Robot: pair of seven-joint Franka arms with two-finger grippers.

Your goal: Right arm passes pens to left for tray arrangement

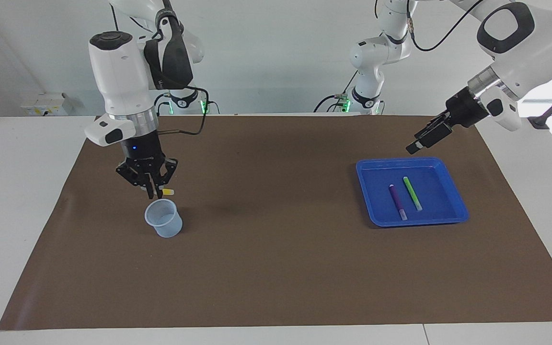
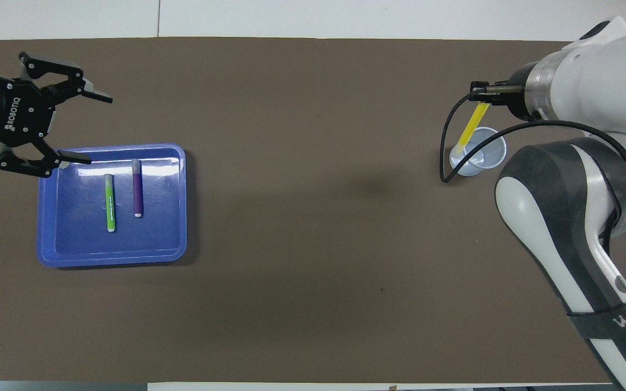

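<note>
Right gripper (image 1: 154, 191): raised over the cup, a little to its side away from the robots; fingertips pressed together on the yellow pen. Links splay outward, tips meet. Blue light lit on the black wrist.
Yellow pen (image 2: 470, 128): pinched at its upper end by the right gripper, clear of the cup. In the overhead view it hangs slantwise, pale end lowest, over the cup's rim. In the facing view only a short yellow stub shows beside the fingertips.
Cup (image 1: 163, 218): clear bluish plastic, upright on the mat at the right arm's end of the table. Nothing visible inside.
Mat (image 1: 276, 268): brown sheet covering most of the white table.
Tray (image 1: 453, 216): blue, flat on the mat at the left arm's end. Holds two pens.
Purple pen (image 1: 397, 201): lying in the tray, pale end pointing away from the robots.
Green pen (image 1: 412, 193): lying in the tray just beside the purple pen, roughly parallel to it, not touching. It sits toward the left arm's side of the purple one. Pale end also away from the robots.
Left gripper (image 2: 89, 128): in the air over the mat at the tray's corner away from the robots, fingers spread wide, holding nothing. One fingertip overlaps the tray rim in the overhead view.
</note>
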